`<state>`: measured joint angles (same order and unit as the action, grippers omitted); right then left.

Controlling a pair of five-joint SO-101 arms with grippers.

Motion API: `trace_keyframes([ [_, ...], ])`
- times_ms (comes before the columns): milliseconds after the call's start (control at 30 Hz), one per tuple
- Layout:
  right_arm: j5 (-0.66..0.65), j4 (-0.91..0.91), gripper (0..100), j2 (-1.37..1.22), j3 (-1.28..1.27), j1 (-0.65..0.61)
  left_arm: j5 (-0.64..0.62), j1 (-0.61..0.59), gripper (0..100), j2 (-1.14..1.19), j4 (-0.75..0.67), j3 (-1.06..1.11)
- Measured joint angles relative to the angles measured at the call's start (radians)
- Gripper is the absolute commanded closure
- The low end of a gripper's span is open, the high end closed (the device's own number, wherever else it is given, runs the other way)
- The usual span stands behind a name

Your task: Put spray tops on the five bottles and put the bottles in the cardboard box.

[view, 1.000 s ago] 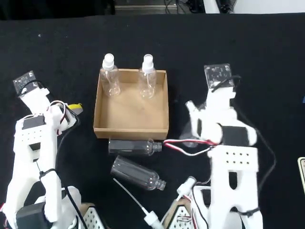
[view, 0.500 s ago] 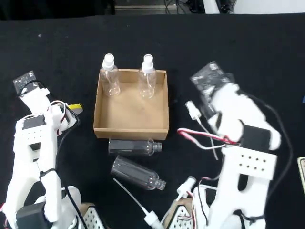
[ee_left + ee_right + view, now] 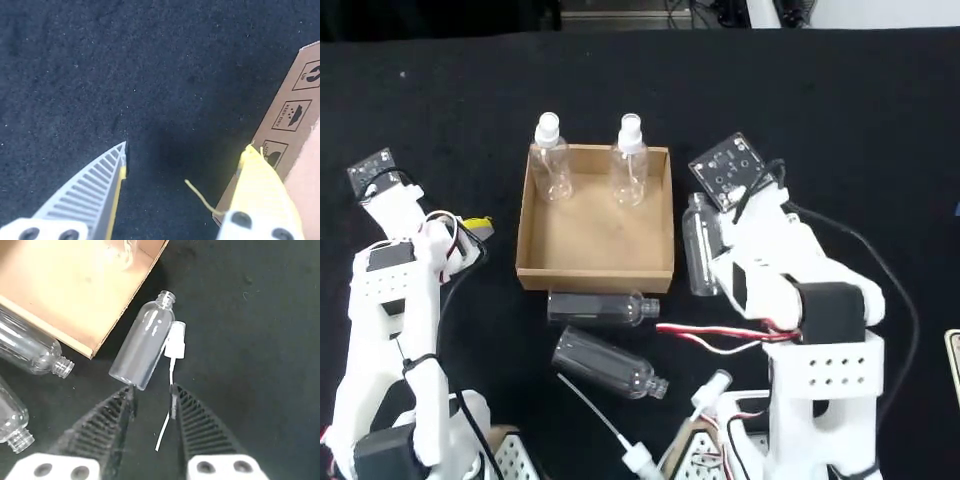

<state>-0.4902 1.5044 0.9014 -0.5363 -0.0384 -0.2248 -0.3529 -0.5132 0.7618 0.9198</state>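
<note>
**Status: two of five bottles done**

One capped bottle (image 3: 550,165) and a second capped bottle (image 3: 628,165) stand inside the cardboard box (image 3: 595,275), at its far wall. Two bare bottles (image 3: 595,307) lie just outside its near wall. A third bare bottle (image 3: 142,347) lies beside its right wall, with a spray top (image 3: 175,342) alongside, unfitted. Right gripper (image 3: 150,392) hovers over that pair, jaws parted, grasping nothing. Left gripper (image 3: 185,150) sits by the box's left wall, spread and empty. Judged remaining: three cappings, three placements
</note>
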Motion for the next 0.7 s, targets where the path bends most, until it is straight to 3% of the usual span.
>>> trace_keyframes([
  [267, 0.112, -0.069, 74.5, -0.241, -0.006, 0.008, 0.0, 0.0, 66, 0.0, 0.0, 0.0],
  [700, 0.249, -0.45, 74.5, -0.609, -0.08, -0.061, 0.0, 0.0, 66, 0.0, 0.0, 0.0],
])
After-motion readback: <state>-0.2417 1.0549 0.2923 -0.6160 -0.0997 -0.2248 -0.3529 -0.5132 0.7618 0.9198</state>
